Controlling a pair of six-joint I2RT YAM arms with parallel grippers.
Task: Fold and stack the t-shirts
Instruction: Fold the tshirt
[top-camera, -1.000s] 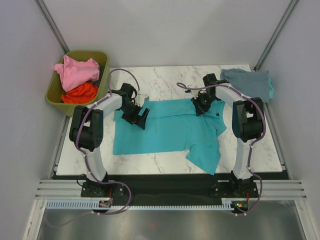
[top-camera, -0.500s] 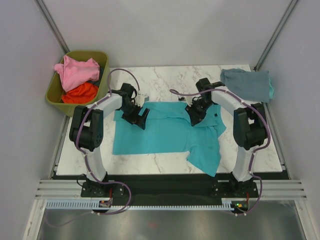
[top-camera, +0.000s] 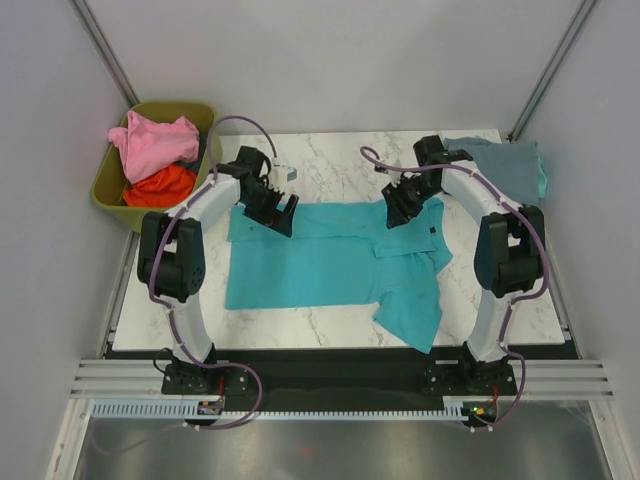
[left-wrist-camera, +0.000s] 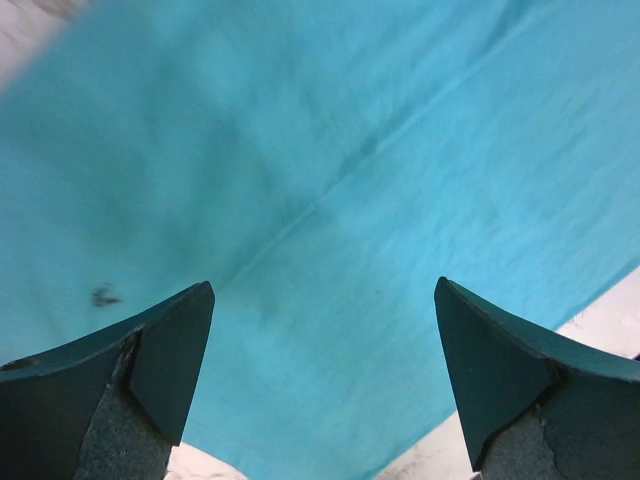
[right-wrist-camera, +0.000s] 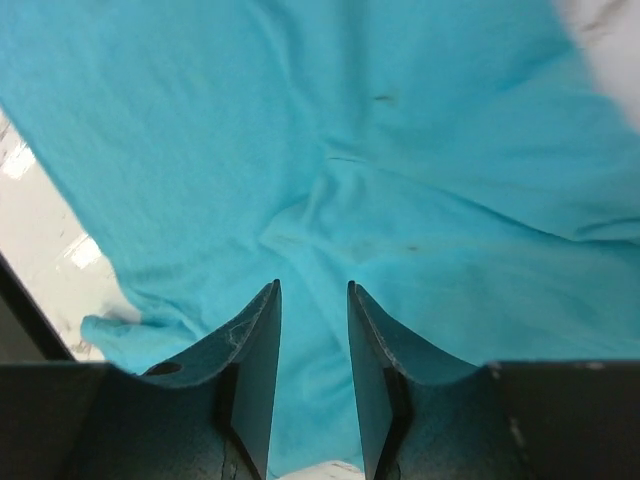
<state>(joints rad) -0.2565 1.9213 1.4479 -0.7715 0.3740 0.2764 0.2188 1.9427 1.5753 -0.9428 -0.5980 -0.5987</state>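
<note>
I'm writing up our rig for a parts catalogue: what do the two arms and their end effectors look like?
The left arm and right arm both have white links and bulky black joints. A thin mauve cable loops along each. The end effector fingers are black, wedge-shaped and tapered.

Teal tee (top-camera: 320, 265): spread mostly flat, lightly wrinkled, just R of olive bin (top-camera: 112, 205); the end away from bin is creased & skewed toward near edge. Pink tee (top-camera: 152, 142): crumpled heap inside bin, far end, piled above rim. Orange-red tee (top-camera: 160, 187): wadded inside bin, near end, touching pink. Grey-blue tee (top-camera: 497, 166): loose folded pile, well apart from bin, far R.
</note>
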